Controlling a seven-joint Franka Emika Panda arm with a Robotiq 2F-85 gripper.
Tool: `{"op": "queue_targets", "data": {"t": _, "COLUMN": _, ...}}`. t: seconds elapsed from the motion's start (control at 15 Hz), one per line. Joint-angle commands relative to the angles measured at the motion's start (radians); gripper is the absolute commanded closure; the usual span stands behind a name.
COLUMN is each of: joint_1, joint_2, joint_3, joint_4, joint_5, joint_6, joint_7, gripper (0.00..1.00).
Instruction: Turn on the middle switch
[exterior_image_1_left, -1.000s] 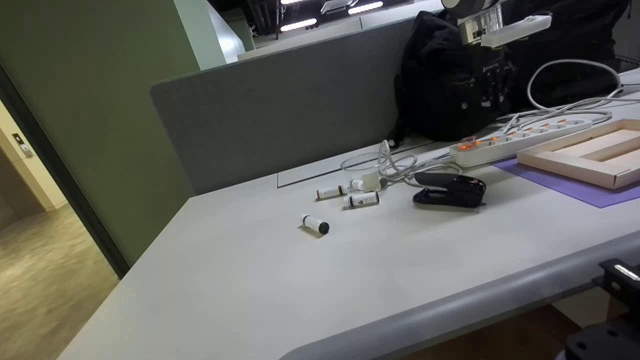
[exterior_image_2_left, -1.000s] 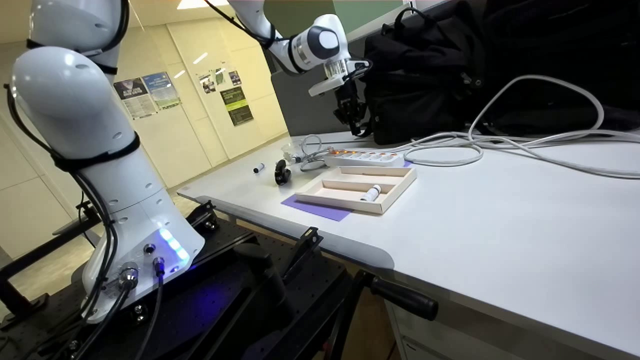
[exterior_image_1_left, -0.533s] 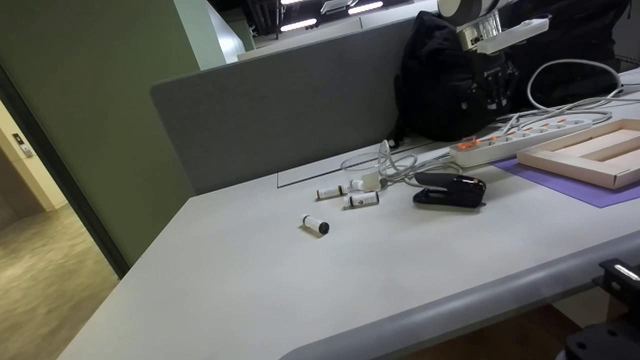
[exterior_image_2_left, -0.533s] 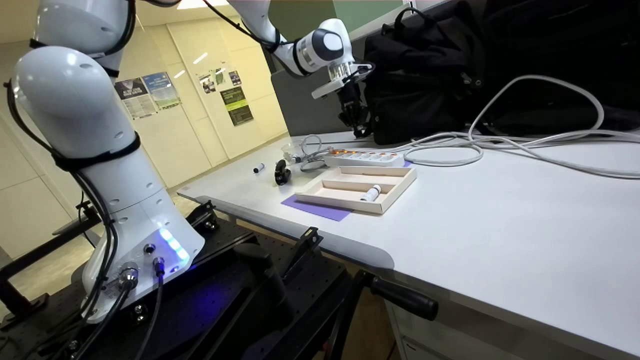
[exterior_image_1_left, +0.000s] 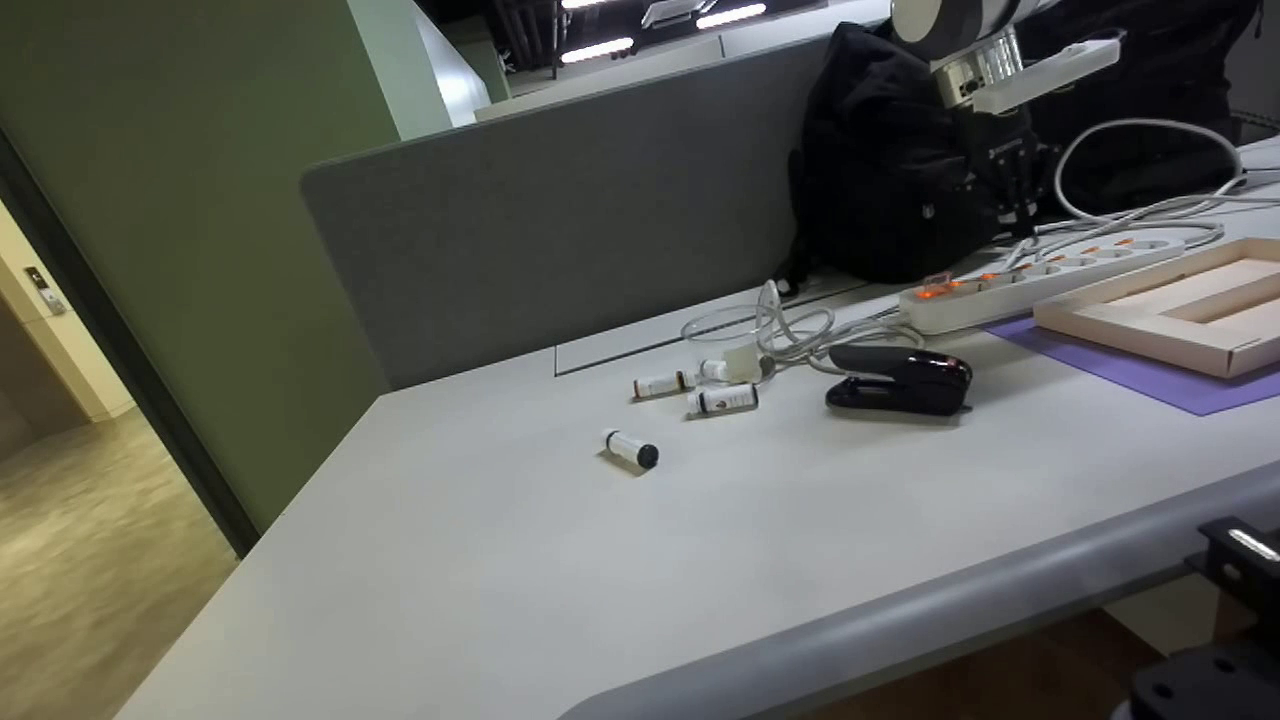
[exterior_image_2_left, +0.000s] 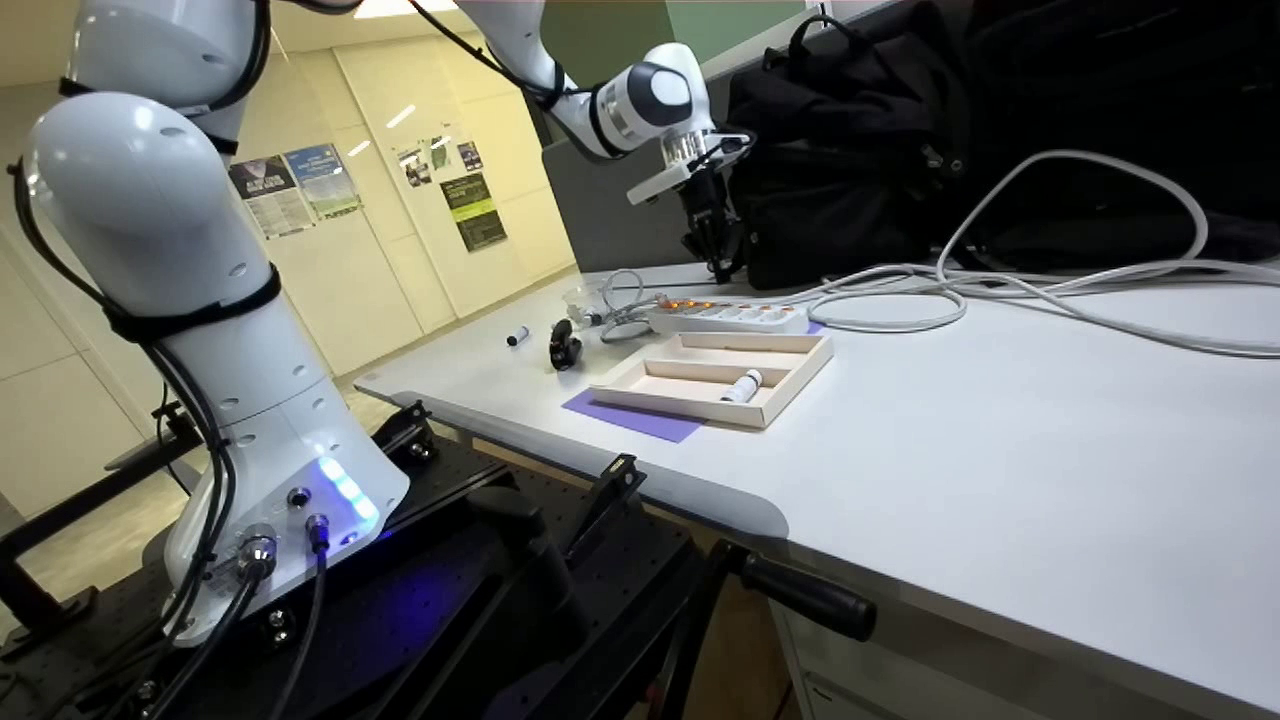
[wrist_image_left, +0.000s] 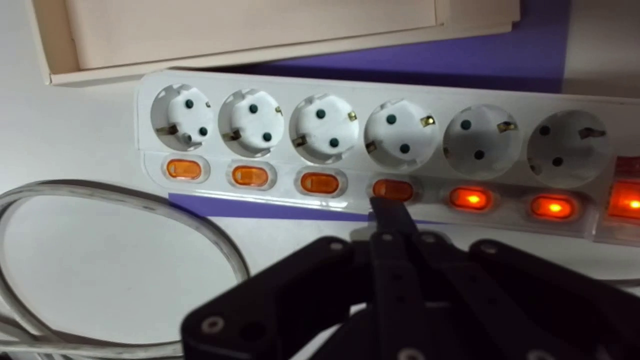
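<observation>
The white power strip runs across the wrist view with a row of orange switches and sockets. It also shows in both exterior views. The middle switch is dark. Two switches to its right glow, as does the larger switch at the right edge. My gripper is shut and empty, pointing down. Its tips overlap the middle switch's lower edge; whether they touch it I cannot tell. In the exterior views, the gripper appears slightly above the strip's far side.
A shallow wooden box on purple paper lies beside the strip. A black backpack stands close to the gripper. Looped white cables, a black stapler and several small bottles lie on the table.
My gripper has moved lower and a little closer to the strip, shifting right in both exterior views. The objects on the table have not moved.
</observation>
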Motion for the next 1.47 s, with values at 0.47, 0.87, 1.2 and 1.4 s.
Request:
{"op": "queue_targets", "data": {"t": 0.47, "joint_1": 0.007, "joint_2": 0.028, "joint_3": -0.022, "joint_4": -0.022, "joint_5": -0.022, "joint_6": 0.050, "joint_7": 0.049, "gripper": 1.00}}
{"op": "queue_targets", "data": {"t": 0.87, "joint_1": 0.011, "joint_2": 0.053, "joint_3": -0.028, "joint_4": -0.020, "joint_5": -0.022, "joint_6": 0.073, "joint_7": 0.053, "gripper": 1.00}}
{"op": "queue_targets", "data": {"t": 1.2, "joint_1": 0.022, "joint_2": 0.063, "joint_3": -0.041, "joint_4": -0.024, "joint_5": -0.038, "joint_6": 0.078, "joint_7": 0.070, "gripper": 1.00}}
{"op": "queue_targets", "data": {"t": 1.4, "joint_1": 0.024, "joint_2": 0.048, "joint_3": -0.042, "joint_4": -0.013, "joint_5": -0.032, "joint_6": 0.045, "joint_7": 0.087, "gripper": 1.00}}
